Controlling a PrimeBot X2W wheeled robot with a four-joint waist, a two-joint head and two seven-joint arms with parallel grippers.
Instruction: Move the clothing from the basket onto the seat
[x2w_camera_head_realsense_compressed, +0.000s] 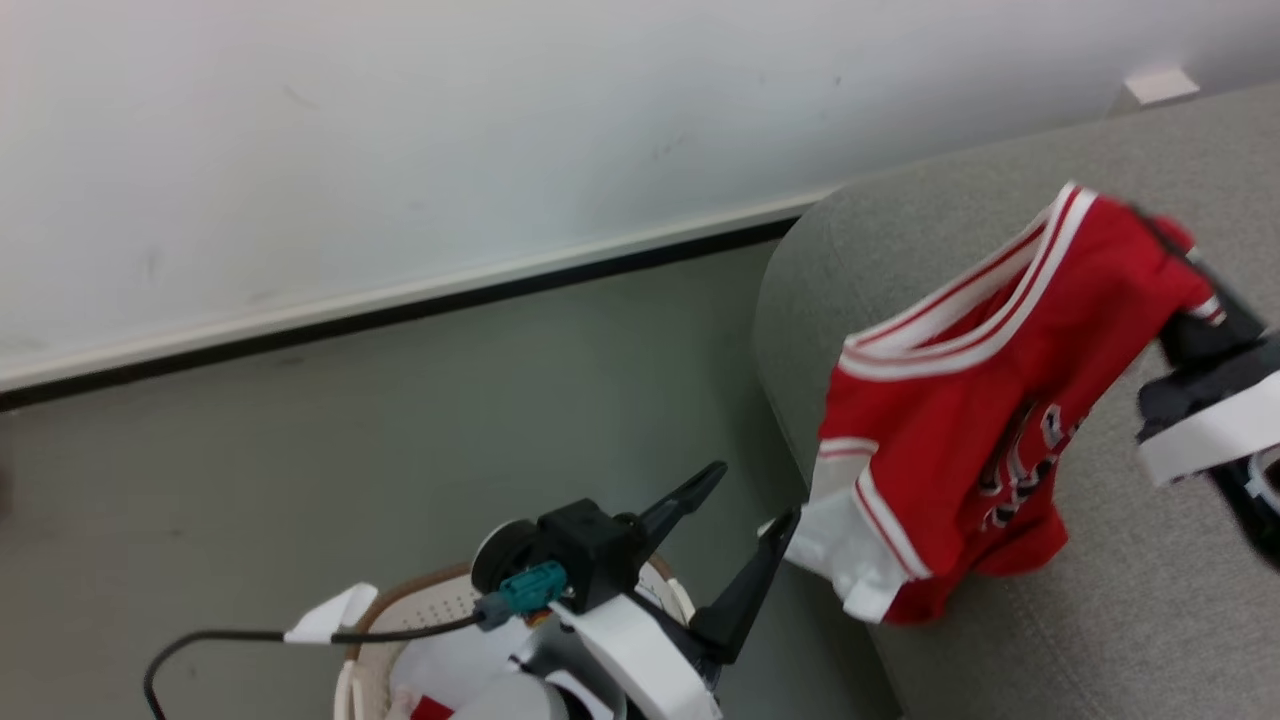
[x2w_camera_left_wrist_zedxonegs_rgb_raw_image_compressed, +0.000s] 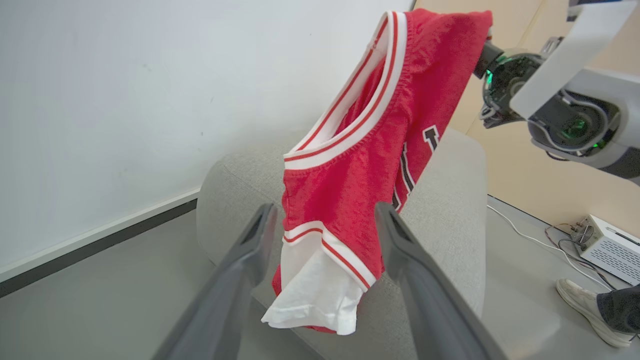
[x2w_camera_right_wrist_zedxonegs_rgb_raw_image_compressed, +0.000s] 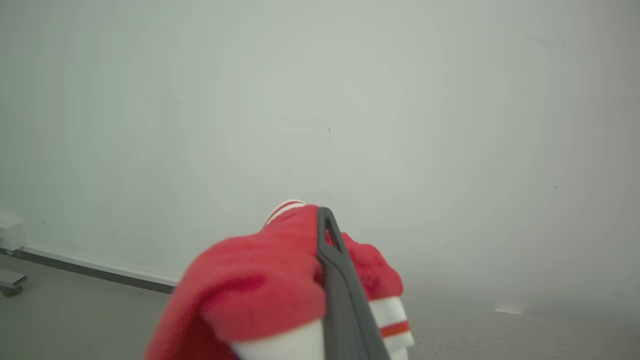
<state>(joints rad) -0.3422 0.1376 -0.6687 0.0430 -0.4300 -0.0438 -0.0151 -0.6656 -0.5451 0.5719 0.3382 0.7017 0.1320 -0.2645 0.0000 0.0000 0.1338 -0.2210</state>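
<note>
A: Where's the clothing (x2w_camera_head_realsense_compressed: 960, 400)?
B: Hanging from the right pincer (x2w_camera_right_wrist_zedxonegs_rgb_raw_image_compressed: 322, 235), which is clamped on a bunched red edge. It dangles over the rounded end of the seat (x2w_camera_head_realsense_compressed: 1100, 620). I can't tell if it touches.
A: And the left pincer (x2w_camera_head_realsense_compressed: 750, 497)?
B: Spread wide and holding nothing. It's just beside the white lower corner and above the basket (x2w_camera_head_realsense_compressed: 400, 600).

The left gripper (x2w_camera_head_realsense_compressed: 752, 497), low in the centre of the head view, points up and to the right with both dark fingers spread wide and empty, while the right gripper (x2w_camera_right_wrist_zedxonegs_rgb_raw_image_compressed: 322, 232), held high at the right edge, is clamped on the clothing (x2w_camera_head_realsense_compressed: 950, 400).
</note>
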